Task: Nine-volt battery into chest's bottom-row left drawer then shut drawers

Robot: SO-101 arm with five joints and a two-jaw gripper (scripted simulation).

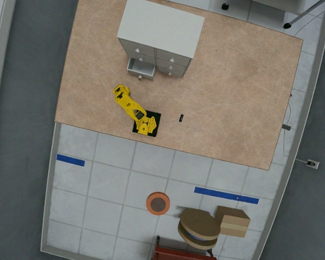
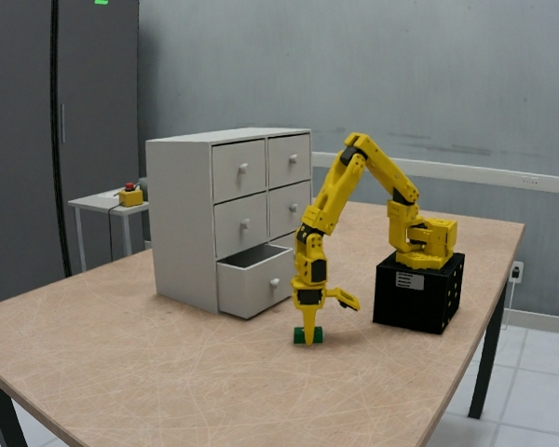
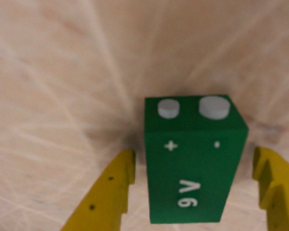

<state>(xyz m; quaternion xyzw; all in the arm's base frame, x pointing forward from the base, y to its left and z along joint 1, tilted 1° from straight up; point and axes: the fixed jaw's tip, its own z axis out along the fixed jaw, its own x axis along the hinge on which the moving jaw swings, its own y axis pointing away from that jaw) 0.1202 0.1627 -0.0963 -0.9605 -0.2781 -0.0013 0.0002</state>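
Observation:
The green nine-volt battery lies flat on the table, its terminals toward the top of the wrist view. My gripper is open and pointing down, with one finger on each side of the battery. The wrist view shows a gap on both sides, wider on the right. The white chest has its bottom-left drawer pulled out. The part of that drawer's inside that shows is empty. The other drawers look shut. The top view does not show the battery or the fingertips, under the arm.
The arm's black base stands near the table's front edge. A small black thing lies on the table to the right of the base in the top view. The pulled-out drawer juts toward the arm, close behind the gripper.

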